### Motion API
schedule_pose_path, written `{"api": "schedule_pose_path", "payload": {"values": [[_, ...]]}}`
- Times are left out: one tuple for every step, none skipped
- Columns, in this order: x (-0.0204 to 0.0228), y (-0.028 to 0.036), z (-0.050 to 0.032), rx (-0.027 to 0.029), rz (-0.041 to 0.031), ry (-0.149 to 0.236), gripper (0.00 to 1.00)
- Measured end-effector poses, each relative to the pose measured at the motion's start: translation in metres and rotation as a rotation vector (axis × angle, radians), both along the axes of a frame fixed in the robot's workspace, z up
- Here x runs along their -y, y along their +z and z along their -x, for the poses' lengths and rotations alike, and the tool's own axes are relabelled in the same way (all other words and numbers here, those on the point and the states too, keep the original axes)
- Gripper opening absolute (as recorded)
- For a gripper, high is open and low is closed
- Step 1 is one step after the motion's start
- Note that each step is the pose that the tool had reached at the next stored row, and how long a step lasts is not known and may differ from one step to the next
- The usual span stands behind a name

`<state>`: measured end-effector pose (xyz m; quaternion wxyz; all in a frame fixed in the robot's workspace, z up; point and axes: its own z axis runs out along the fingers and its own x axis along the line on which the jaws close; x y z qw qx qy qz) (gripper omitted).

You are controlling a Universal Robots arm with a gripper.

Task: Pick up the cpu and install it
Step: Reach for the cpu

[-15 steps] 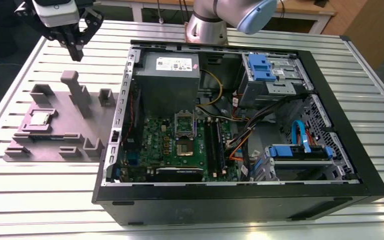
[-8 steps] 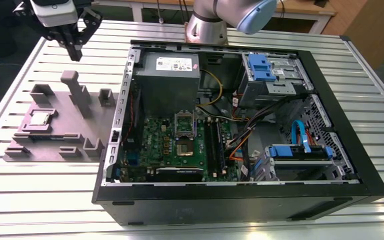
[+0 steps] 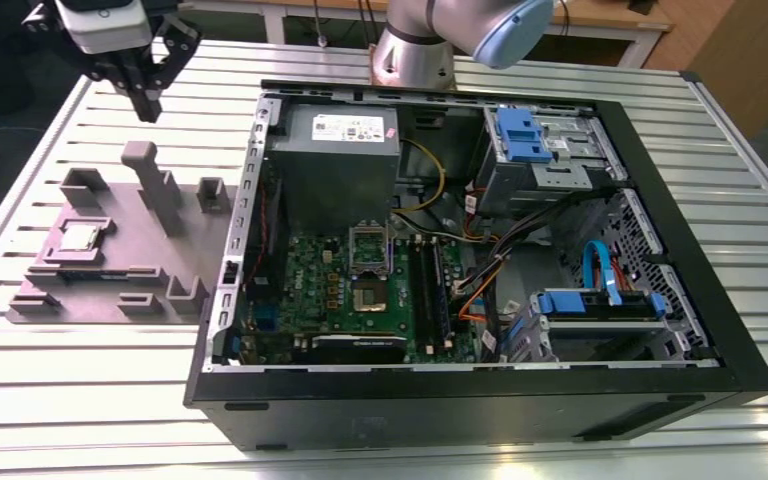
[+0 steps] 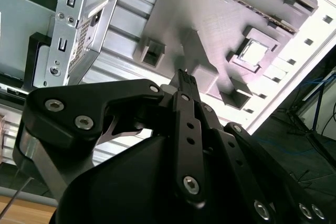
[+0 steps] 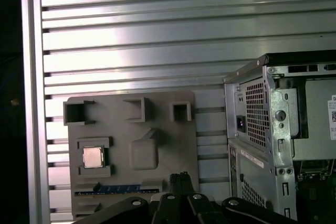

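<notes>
While the cpu (image 3: 81, 236) lies in its recess on the grey holder (image 3: 104, 285) beside the case (image 3: 491, 400), nothing of the task is done. The gripper (image 3: 148, 108) hangs above the holder, well apart from the cpu, its fingers closed together and empty. Pickup and seating in the socket (image 3: 369, 265) both remain.

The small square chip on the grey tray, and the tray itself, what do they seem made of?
The small square silvery cpu: metal top, by its pale sheen catching light, thin pale rim around it. The flat grey holder tray: probably plastic, matte and uniform with blocky raised pockets, though the look leaves that open.
</notes>
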<state>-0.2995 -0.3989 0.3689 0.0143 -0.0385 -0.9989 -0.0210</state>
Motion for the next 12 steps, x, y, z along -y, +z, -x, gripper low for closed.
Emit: {"api": "schedule_pose_path", "payload": {"values": [[0.0, 0.0, 0.0003, 0.0, 0.0, 0.0, 0.1], [0.0, 0.0, 0.0007, 0.0, 0.0001, 0.0, 0.1], [0.0, 0.0, 0.001, 0.0, 0.0001, 0.0, 0.1], [0.0, 0.0, 0.0014, 0.0, 0.0, 0.0, 0.1], [0.0, 0.0, 0.0017, 0.0, 0.0, 0.0, 0.1], [0.0, 0.0, 0.002, 0.0, 0.0001, 0.0, 0.1], [0.0, 0.0, 0.0023, -0.0001, 0.0, 0.0, 0.1], [0.0, 0.0, 0.0026, 0.0, 0.0, 0.0, 0.1], [0.0, 0.0, 0.0029, 0.0, 0.0, 0.0, 0.1], [0.0, 0.0, 0.0033, 0.0, 0.0, 0.0, 0.1], [0.0, 0.0, 0.0036, 0.0, 0.0, 0.0, 0.1], [0.0, 0.0, 0.0039, 0.0, 0.0001, 0.0, 0.1]]}}
